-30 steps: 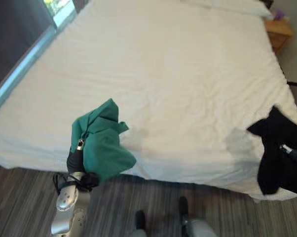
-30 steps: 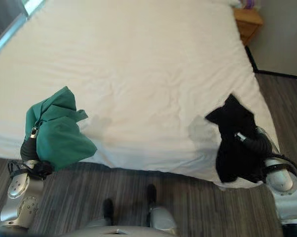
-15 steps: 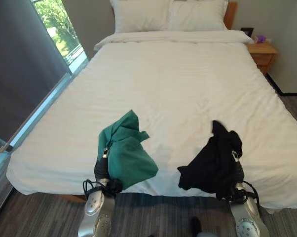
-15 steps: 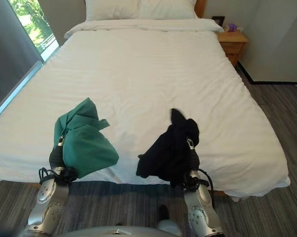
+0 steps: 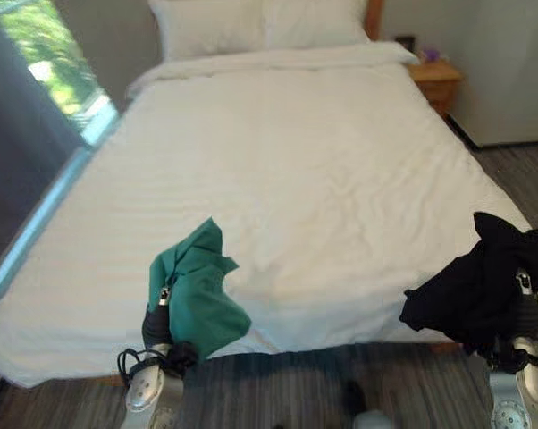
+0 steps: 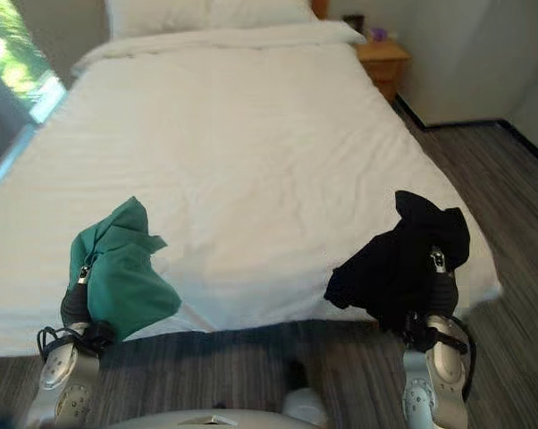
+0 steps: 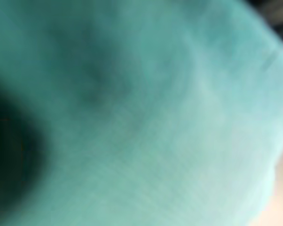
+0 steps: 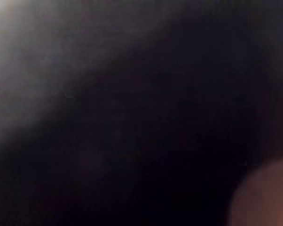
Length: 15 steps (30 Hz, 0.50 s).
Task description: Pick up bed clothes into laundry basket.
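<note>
A green garment hangs bunched over my left hand, raised at the foot of the bed near its left corner. It fills the left wrist view as green cloth. A black garment is draped over my right hand, held up at the bed's right front corner, and it covers the right wrist view as black cloth. Both hands are buried in the cloth, with just their dark wrist covers showing below it.
The white bed has two pillows at its head. A wooden nightstand stands at the far right by the wall. A window runs along the left side. Striped grey floor lies to the right and in front.
The camera has swung and the whole view has shifted. My right hand with the black garment now stands farther right, away from the green one. Both garments stay up on the hands.
</note>
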Tool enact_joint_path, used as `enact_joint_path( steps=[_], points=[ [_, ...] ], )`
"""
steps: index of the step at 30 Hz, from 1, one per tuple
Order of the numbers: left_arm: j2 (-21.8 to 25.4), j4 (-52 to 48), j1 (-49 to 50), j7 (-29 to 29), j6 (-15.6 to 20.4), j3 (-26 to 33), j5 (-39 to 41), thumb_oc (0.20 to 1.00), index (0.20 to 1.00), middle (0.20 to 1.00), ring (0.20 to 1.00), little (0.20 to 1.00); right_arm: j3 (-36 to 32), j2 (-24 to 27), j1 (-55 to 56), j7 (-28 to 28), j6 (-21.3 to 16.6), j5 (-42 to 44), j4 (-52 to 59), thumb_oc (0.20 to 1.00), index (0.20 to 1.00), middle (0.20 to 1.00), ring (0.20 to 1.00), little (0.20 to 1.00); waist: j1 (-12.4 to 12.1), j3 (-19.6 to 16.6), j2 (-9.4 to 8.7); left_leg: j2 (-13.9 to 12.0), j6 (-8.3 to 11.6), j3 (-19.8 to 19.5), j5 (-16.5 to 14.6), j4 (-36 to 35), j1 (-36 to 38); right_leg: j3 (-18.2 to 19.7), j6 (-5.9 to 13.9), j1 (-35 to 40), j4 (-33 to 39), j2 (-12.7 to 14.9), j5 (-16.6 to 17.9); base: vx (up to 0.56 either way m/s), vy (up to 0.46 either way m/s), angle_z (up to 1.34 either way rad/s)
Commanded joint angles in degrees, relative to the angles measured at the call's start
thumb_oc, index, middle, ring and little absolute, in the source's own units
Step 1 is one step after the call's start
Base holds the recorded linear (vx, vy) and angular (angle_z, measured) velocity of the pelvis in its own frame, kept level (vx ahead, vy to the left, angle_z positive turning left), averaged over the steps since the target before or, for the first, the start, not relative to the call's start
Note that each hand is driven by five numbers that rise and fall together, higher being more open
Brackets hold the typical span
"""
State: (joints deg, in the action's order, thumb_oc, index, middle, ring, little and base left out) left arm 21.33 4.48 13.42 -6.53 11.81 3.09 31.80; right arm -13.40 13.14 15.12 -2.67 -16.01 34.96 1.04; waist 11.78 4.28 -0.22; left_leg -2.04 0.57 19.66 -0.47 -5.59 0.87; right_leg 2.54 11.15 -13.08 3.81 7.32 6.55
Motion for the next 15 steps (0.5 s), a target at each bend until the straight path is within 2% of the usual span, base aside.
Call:
enact_joint_path(
  steps=[1,3,5,6,7,8,9,10,13,14,15],
  points=[
    [4.0,-4.0,-9.9,1.2,5.1,1.1,-4.1,0.2,0.2,0.2,0.2,0.2,-1.8,3.0,-2.4,-0.7,-5.7,-0.7,3.7,0.2,0.2,0.2,0.2,0.2,1.4,2.5,0.91,-2.1,0.58,1.3,1.3,0.6,0.9,-8.8,-0.62,6.3,-6.2,3.1,-0.1,-0.2,0.007,-1.96],
    [4.0,-6.7,-10.5,1.4,5.6,1.7,-3.5,0.2,0.2,0.2,0.2,0.2,-1.5,3.8,-3.9,-1.5,-5.8,-1.8,3.1,0.2,0.2,0.2,0.2,0.2,-0.7,1.9,1.09,-3.0,0.71,5.7,0.8,0.8,1.7,-15.9,-0.41,9.4,-9.8,5.9,-2.4,-0.11,-0.003,-1.69],
    [3.9,-6.8,-10.5,1.4,5.5,1.8,-3.4,0.2,0.2,0.2,0.2,0.2,-1.5,3.9,-4.0,-1.6,-5.9,-1.9,3.0,0.2,0.2,0.2,0.2,0.2,-0.8,2.2,1.05,-3.0,0.75,5.8,0.6,0.8,2.1,-15.7,-0.33,9.5,-10.2,6.0,-2.9,-0.05,-0.027,-1.7],
    [3.6,-8.5,-10.8,1.1,6.0,2.1,-2.4,0.2,0.2,0.2,0.2,0.2,0.6,4.7,-7.0,-2.7,-6.0,-2.6,2.4,0.2,0.2,0.2,0.2,0.2,-3.3,1.5,1.09,-3.8,0.5,10.2,1.5,1.1,1.8,-23.5,-0.64,11.6,-14.0,9.1,-2.5,-0.18,-0.169,-1.99],
    [3.5,-10.3,-10.3,0.8,6.4,3.0,-2.3,0.2,0.2,0.2,0.2,0.2,3.0,4.9,-9.8,-3.0,-5.7,-2.8,2.4,0.2,0.2,0.2,0.2,0.2,-5.7,0.7,-0.01,-4.4,0.44,15.2,1.6,1.3,2.0,-28.8,0.37,13.4,-14.0,10.4,-1.0,-0.2,-0.26,-2.97],
    [3.4,-10.8,-9.5,1.0,6.2,3.9,-2.0,0.2,0.2,0.2,0.2,0.2,4.1,4.9,-10.5,-2.5,-5.3,-2.7,2.4,0.2,0.2,0.2,0.2,0.2,-6.5,0.5,-0.49,-4.9,1.27,16.8,2.4,1.3,2.3,-30.3,0.3,14.6,-9.8,9.4,-1.1,-0.1,-0.305,-2.81],
    [3.1,-10.9,-9.2,1.1,6.1,4.2,-2.1,0.2,0.2,0.2,0.2,0.2,4.8,4.8,-10.5,-2.1,-4.9,-2.6,2.3,0.2,0.2,0.2,0.2,0.2,-6.5,0.4,-0.81,-5.5,1.76,17.7,3.0,1.5,2.4,-29.9,0.36,15.0,-7.6,8.5,-1.9,0.03,-0.442,-2.46],
    [2.4,-10.0,-8.8,1.5,6.1,4.3,-1.3,0.2,0.2,0.2,0.2,0.2,5.1,5.2,-9.4,-0.9,-4.2,-2.2,2.0,0.2,0.2,0.2,0.2,0.2,-6.1,0.0,-1.33,-7.5,3.33,17.5,3.9,3.1,2.3,-26.7,-1.06,15.7,-4.7,5.8,-3.7,0.06,-0.468,-0.86],
    [1.8,-9.6,-9.1,1.4,6.2,4.0,-0.7,0.2,0.2,0.2,0.2,0.2,4.9,6.5,-9.5,-0.3,-4.3,-1.4,3.3,0.2,0.2,0.2,0.2,0.2,-5.7,0.7,-1.9,-11.1,5.1,17.6,4.8,7.4,0.9,-25.3,-2.56,16.3,-3.4,3.6,-5.8,0.04,-0.342,-0.34],
    [1.2,-9.2,-9.2,2.4,5.8,3.0,0.0,0.2,0.2,0.2,0.2,0.2,3.6,7.8,-9.1,0.2,-4.6,-1.4,3.9,0.2,0.2,0.2,0.2,0.2,-5.5,1.5,-2.25,-15.3,7.54,18.0,7.2,12.5,-0.4,-24.9,-4.31,17.3,-2.6,1.2,-7.4,0.05,-0.476,0.14],
    [0.8,-8.7,-8.9,2.7,5.5,2.3,0.1,0.2,0.2,0.2,0.2,0.2,3.1,8.4,-9.2,-0.3,-4.8,-2.1,3.9,0.2,0.2,0.2,0.2,0.2,-5.5,1.8,-2.3,-16.9,8.38,17.4,7.8,14.7,-0.8,-24.5,-5.19,18.0,-2.2,0.0,-8.3,0.05,-0.374,0.19]
  ],
)
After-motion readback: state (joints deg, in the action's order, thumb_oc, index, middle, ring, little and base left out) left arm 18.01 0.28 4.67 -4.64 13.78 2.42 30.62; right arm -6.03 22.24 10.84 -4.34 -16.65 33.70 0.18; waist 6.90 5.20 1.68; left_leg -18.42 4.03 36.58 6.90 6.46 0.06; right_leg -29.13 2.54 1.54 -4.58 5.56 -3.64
